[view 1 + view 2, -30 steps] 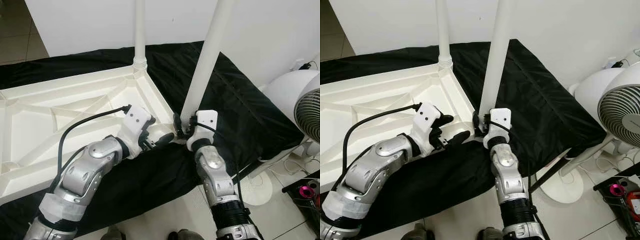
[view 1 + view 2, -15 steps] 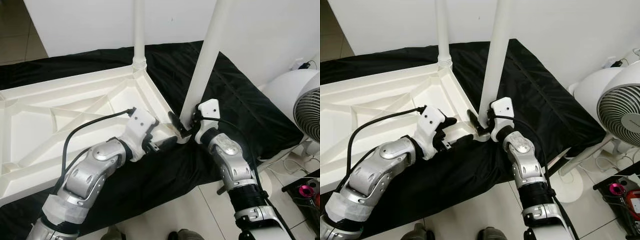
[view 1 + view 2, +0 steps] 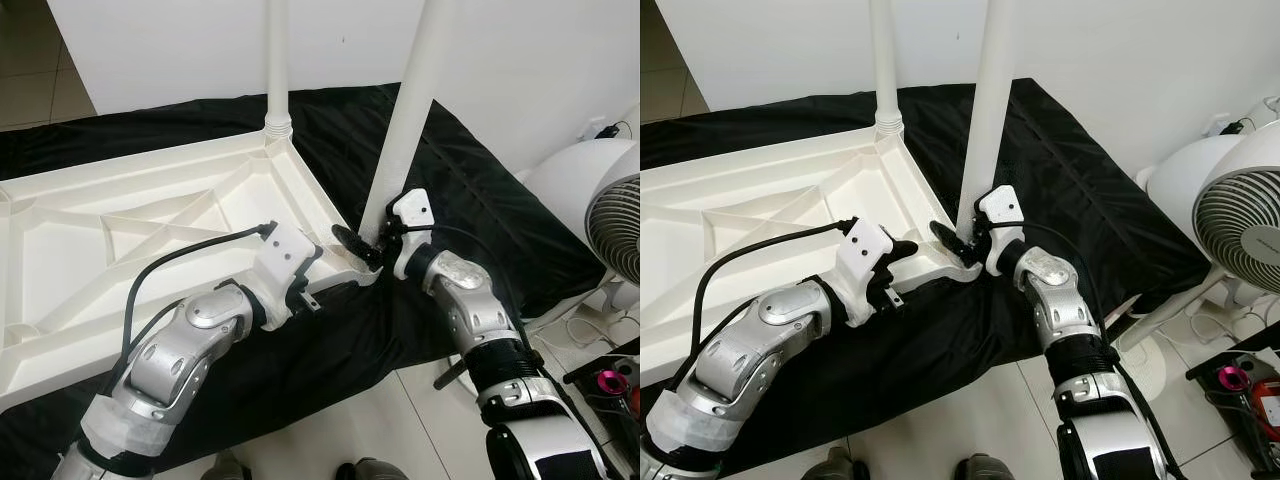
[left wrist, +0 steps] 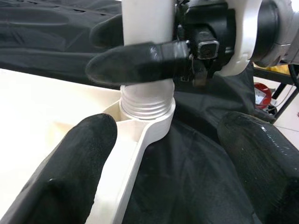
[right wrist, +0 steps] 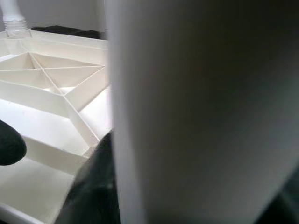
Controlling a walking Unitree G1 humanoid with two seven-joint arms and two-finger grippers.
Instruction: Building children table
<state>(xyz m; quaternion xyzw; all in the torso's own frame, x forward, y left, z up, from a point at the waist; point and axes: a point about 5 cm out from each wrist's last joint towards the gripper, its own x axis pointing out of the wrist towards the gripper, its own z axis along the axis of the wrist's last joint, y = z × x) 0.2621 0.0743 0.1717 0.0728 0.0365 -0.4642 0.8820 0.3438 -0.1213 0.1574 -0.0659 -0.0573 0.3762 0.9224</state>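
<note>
Left eye view: upturned tabletop (image 3: pixel 110 240) lies on a black-draped surface (image 3: pixel 480 220), one leg (image 3: pixel 277 60) seated at its 12 o'clock corner. Left claw (image 3: pixel 318 283), fingers spread and holding nothing, hovers by the near corner at 3 o'clock. There the second leg (image 3: pixel 410 110) stands in its threaded socket (image 4: pixel 145 103), the right claw (image 3: pixel 368 248) closed around its base. Judgement: keep the leg vertical while twisting, tabletop pinned, lest threads cross.
</note>
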